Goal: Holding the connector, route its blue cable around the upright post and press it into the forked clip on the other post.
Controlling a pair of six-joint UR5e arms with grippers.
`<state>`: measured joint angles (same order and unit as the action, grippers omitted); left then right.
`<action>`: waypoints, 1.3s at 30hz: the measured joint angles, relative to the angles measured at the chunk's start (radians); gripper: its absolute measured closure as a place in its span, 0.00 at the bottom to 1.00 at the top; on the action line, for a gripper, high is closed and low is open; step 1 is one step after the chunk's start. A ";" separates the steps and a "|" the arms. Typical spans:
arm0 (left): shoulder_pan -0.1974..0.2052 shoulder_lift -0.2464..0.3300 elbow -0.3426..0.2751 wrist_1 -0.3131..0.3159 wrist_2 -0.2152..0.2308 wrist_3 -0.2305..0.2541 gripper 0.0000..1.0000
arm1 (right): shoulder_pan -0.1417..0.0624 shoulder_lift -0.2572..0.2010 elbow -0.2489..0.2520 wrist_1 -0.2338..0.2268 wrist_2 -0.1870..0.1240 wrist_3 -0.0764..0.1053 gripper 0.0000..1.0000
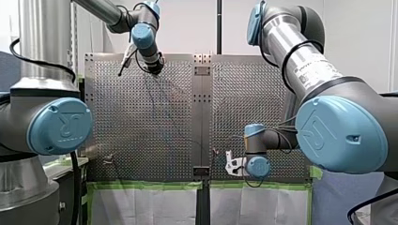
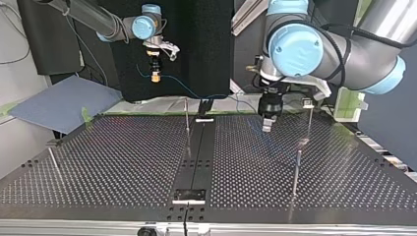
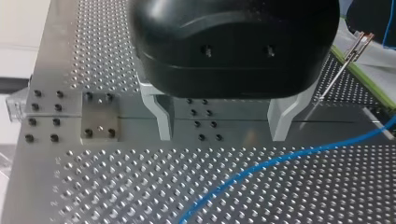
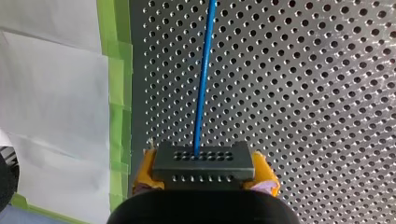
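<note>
My right gripper [image 4: 203, 176] is shut on a dark connector [image 4: 203, 161], its yellow pads [image 4: 144, 173] against both sides. The blue cable [image 4: 202, 84] leaves the connector and runs over the perforated plate. In the top view this gripper [image 2: 155, 73] hangs high beyond the table's far edge, and the cable [image 2: 196, 93] sags toward the plate. My left gripper [image 3: 222, 135] stands open high above the plate with nothing between its metal fingers [image 3: 161, 116]; the cable [image 3: 280, 161] lies ahead of it. A thin post with a forked clip [image 3: 360, 43] stands beside it. An upright post [image 2: 187, 120] rises near the centre strip.
Further thin posts [image 2: 297, 172] [image 2: 53, 162] stand on the perforated table [image 2: 123, 162]. A dark centre strip [image 2: 196, 152] runs between the two plates. Green tape [image 4: 116, 93] and white sheets border the table's edge. A bolted metal block [image 3: 99, 116] sits beside my left gripper.
</note>
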<state>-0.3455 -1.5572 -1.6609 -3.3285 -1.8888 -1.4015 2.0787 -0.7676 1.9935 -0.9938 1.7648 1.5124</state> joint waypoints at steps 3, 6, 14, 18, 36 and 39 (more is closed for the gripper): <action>-0.027 -0.003 0.000 0.027 -0.027 0.005 0.00 | 0.000 0.000 0.000 -0.001 -0.003 0.000 1.00; -0.053 -0.006 0.000 0.056 -0.056 0.008 0.00 | 0.001 0.000 0.000 0.000 -0.004 0.000 1.00; -0.065 -0.044 0.000 0.121 -0.121 0.028 0.00 | 0.001 0.000 0.000 0.002 -0.005 -0.003 1.00; -0.062 -0.066 0.000 0.151 -0.151 0.032 0.00 | 0.001 0.000 0.000 0.005 -0.005 -0.004 1.00; -0.027 -0.081 0.000 0.319 -0.205 0.033 0.00 | 0.001 0.000 0.000 0.002 -0.005 -0.004 1.00; -0.022 -0.098 0.001 0.344 -0.217 0.034 0.00 | 0.001 0.000 0.000 0.002 -0.005 -0.004 1.00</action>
<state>-0.3679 -1.6553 -1.6604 -2.9848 -2.1058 -1.3675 2.0793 -0.7679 1.9934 -0.9923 1.7597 1.5082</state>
